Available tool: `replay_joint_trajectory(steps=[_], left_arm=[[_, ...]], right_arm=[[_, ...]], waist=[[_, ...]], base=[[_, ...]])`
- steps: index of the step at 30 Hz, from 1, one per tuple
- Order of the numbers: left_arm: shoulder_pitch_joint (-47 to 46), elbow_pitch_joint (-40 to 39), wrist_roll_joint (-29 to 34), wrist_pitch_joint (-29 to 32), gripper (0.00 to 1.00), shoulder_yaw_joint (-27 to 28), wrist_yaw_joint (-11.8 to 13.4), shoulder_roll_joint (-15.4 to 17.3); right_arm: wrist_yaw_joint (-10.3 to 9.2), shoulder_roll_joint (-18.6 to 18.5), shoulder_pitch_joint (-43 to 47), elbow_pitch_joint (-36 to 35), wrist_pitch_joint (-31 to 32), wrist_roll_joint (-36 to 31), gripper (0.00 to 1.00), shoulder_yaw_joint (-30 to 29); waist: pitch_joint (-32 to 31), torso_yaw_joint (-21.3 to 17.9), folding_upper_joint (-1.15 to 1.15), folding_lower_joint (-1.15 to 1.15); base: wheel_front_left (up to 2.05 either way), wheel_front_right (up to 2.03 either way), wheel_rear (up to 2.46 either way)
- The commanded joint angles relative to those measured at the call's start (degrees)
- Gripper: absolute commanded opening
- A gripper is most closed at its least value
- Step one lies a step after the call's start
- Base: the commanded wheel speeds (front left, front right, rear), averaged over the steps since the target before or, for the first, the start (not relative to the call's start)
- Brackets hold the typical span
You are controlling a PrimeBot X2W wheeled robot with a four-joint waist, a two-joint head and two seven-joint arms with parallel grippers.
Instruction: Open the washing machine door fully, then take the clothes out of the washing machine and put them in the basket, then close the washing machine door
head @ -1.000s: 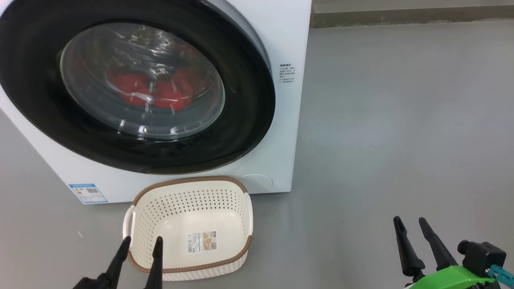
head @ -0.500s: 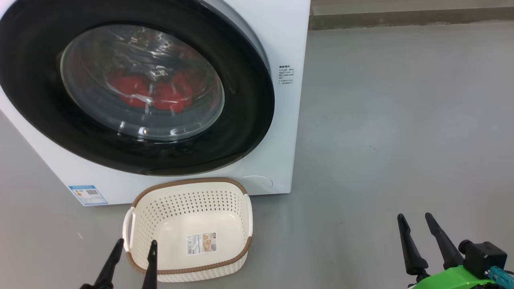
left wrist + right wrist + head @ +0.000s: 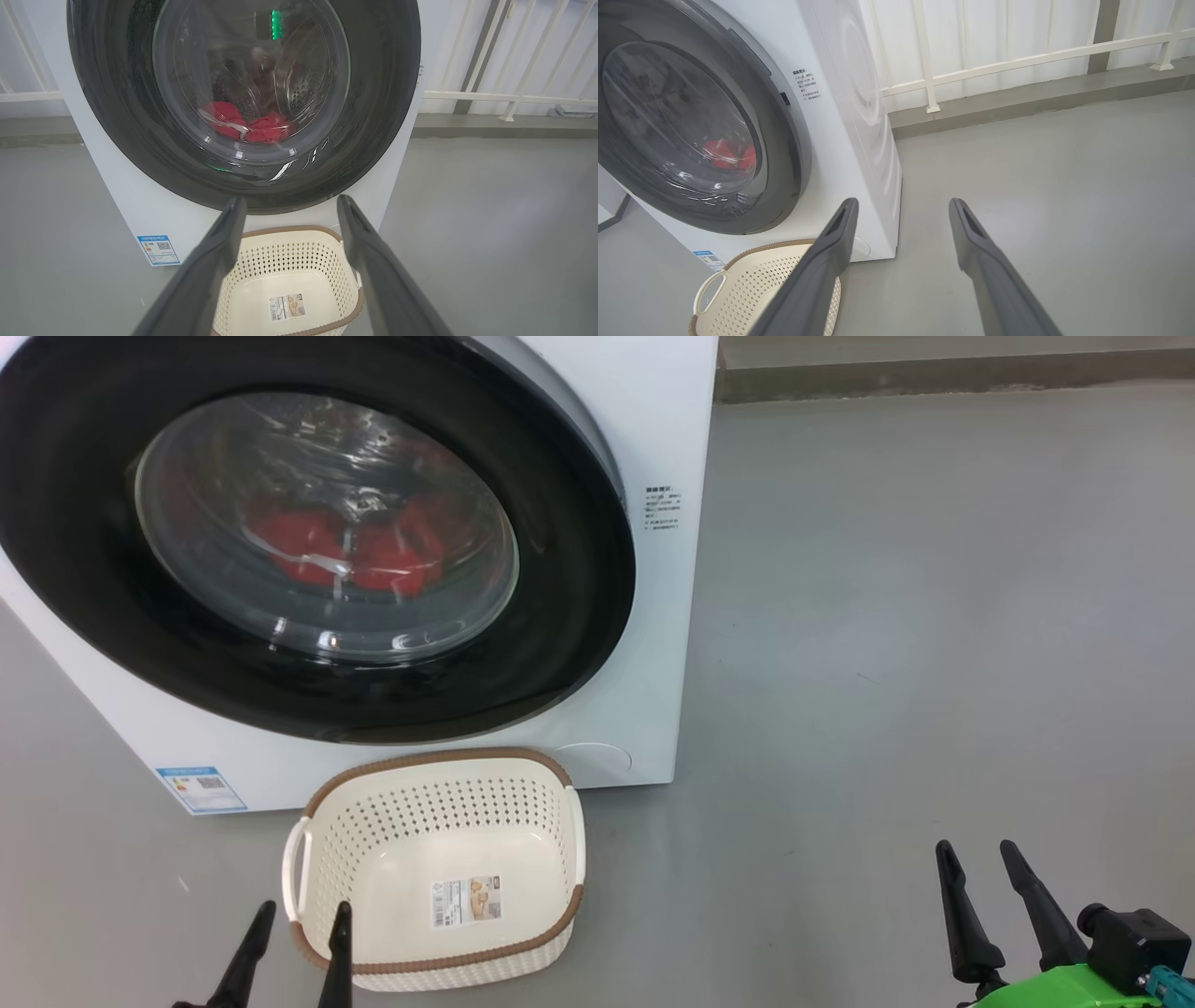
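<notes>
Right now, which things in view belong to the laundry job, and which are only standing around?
For the job:
- washing machine
- washing machine door, shut
- clothes, red, inside the drum
- basket, empty, on the floor in front

Not for the job:
- white railing
- grey kerb
- floor

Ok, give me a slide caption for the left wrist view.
Open left claw frames the empty basket, red clothes behind the glass of the washing machine door.
</notes>
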Motion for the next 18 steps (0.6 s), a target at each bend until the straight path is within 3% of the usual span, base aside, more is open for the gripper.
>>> replay_joint_trajectory(steps=[1,12,13,14,15,18], left_arm=[[-0.7,-1.2,-0.1,-0.7,1.00,2.0,-0.1,0.3],[-1.0,-0.9,0.0,-0.7,1.00,2.7,-0.5,0.1],[-1.0,-0.9,0.0,-0.7,1.00,2.7,-0.6,0.1],[-1.1,-0.9,0.0,-0.7,1.00,2.7,-0.6,0.1],[-1.1,-0.9,-0.1,-0.7,1.00,2.7,-0.6,0.1],[-1.4,-1.0,-0.6,-0.7,1.00,2.5,-0.6,0.1]], right_arm=[[0.37,-0.7,-0.3,-1.4,-0.8,-0.1,1.00,1.1],[0.37,-0.3,-0.6,-1.7,-0.8,-0.4,1.00,1.1],[0.37,-0.3,-0.8,-1.7,-0.8,-0.1,0.93,1.3],[0.37,-0.2,-1.0,-1.8,-0.8,0.5,0.40,1.6],[0.37,-0.2,-1.4,-1.8,-0.8,1.2,0.04,1.9],[0.37,-0.2,-3.3,-1.9,-0.8,2.5,0.00,3.0]], waist=[[0.0,0.0,0.00,0.00],[0.2,0.2,0.00,0.00],[0.3,0.2,0.00,0.00],[0.3,0.3,0.00,0.00],[0.4,0.3,0.00,0.00],[0.8,0.3,0.00,0.00]], base=[[0.00,0.00,0.00],[0.00,0.00,0.00],[0.00,0.00,0.00],[0.00,0.00,0.00],[0.00,0.00,0.00],[0.00,0.00,0.00]])
